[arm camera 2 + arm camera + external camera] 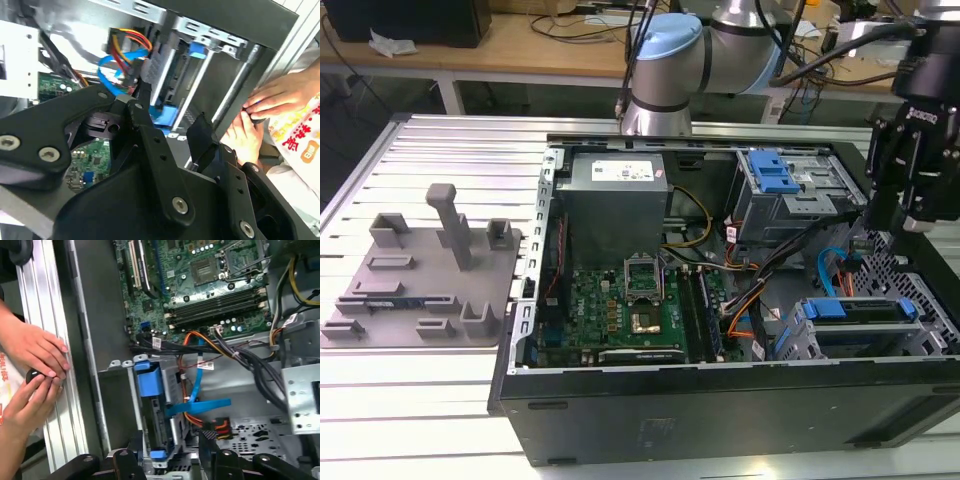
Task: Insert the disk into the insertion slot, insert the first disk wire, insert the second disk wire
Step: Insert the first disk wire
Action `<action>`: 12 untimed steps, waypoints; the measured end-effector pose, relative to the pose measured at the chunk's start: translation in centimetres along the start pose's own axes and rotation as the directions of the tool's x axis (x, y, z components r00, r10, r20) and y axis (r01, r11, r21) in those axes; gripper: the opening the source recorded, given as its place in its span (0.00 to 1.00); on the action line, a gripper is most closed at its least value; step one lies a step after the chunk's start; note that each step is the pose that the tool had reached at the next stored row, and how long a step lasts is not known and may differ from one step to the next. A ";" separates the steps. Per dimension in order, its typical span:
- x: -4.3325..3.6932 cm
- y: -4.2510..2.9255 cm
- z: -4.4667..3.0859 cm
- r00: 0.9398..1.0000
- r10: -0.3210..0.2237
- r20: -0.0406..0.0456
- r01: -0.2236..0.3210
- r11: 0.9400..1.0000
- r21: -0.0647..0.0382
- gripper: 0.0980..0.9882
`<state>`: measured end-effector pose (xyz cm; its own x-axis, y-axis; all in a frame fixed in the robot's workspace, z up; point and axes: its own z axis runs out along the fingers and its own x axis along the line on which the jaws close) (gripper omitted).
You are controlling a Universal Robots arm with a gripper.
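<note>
Blue carrier: disk [148, 381] seated in insertion slot [865, 335], just below pincer.
Pincer [172, 442]: fingers apart, empty, nearest blue wire [197, 407].
Axis: disk long side across exterior view, L-R.

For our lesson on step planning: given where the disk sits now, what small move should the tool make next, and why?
Probably ease the open tool toward the red-and-yellow wire plug: the disk already seems seated in the insertion slot, while that plug looks free beside it.
</note>
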<state>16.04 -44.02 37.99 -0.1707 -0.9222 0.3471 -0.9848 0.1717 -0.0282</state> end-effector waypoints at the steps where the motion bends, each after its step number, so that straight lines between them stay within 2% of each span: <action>1: -0.63 0.13 -0.07 1.000 0.000 -0.010 0.000 1.000 0.002 0.52; 2: -1.47 0.31 -0.04 1.000 -0.006 -0.018 0.006 1.000 0.005 0.52; 3: -1.72 0.35 0.04 1.000 -0.012 -0.018 0.012 1.000 0.008 0.52; 7: -2.34 0.45 0.49 0.999 -0.052 -0.017 0.052 0.998 0.023 0.52; 9: -2.53 0.46 0.66 0.998 -0.056 -0.018 0.056 0.998 0.027 0.52; 10: -2.61 0.48 0.71 0.998 -0.056 -0.020 0.056 0.998 0.028 0.52; 12: -2.81 0.52 0.78 0.998 -0.055 -0.030 0.055 0.998 0.030 0.52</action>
<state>15.98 -41.60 36.27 -0.1156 -0.9192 0.3764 -0.9933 0.1098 -0.0369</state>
